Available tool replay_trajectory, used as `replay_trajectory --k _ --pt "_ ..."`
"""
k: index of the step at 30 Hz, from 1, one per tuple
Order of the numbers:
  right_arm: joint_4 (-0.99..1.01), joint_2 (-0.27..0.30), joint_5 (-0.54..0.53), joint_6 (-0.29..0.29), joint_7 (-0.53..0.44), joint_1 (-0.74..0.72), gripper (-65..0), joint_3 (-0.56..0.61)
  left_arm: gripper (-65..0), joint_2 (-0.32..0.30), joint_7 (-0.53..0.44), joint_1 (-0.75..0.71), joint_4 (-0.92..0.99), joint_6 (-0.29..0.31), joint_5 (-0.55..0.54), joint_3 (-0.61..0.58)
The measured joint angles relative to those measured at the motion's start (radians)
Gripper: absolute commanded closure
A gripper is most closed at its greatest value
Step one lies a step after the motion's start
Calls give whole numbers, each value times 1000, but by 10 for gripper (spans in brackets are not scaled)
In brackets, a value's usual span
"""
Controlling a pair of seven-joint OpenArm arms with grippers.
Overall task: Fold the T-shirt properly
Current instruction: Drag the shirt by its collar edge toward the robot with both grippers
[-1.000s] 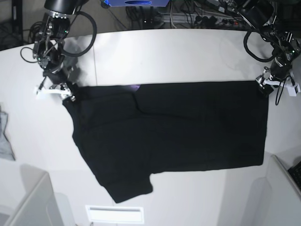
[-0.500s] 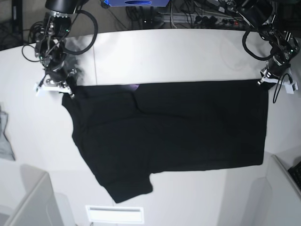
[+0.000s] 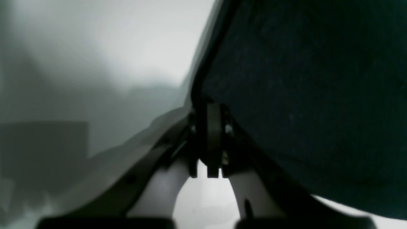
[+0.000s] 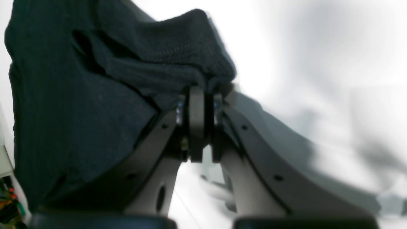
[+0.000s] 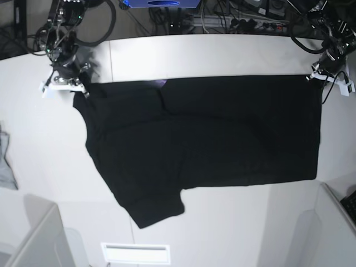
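Two claws pinch the far corners of the T-shirt [image 5: 206, 139], spread plain-side up on the table [image 5: 222, 55]: left claw [image 3: 213, 133] on a thin hem, right claw [image 4: 197, 105] on bunched cloth. Uneven pulling could slip the hem free or skew the fold.

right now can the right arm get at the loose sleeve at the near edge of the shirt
Probably not yet: the right gripper is shut on the shirt's far corner, and the loose sleeve sticks out onto the bare table from the near edge. It would have to let go first.
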State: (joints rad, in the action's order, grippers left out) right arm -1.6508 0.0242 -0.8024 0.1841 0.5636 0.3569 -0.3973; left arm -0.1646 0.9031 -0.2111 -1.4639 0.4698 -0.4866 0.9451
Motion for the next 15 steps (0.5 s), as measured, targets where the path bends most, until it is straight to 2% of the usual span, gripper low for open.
replay_trajectory --k 10,15 --pt "-77 0 5 9 5 109 0 0 0 8 2 -108 -103 0 -7 -3" --pt "-84 0 -2 5 -21 150 0 0 0 39 -1 -154 -123 -2 -7 -3"
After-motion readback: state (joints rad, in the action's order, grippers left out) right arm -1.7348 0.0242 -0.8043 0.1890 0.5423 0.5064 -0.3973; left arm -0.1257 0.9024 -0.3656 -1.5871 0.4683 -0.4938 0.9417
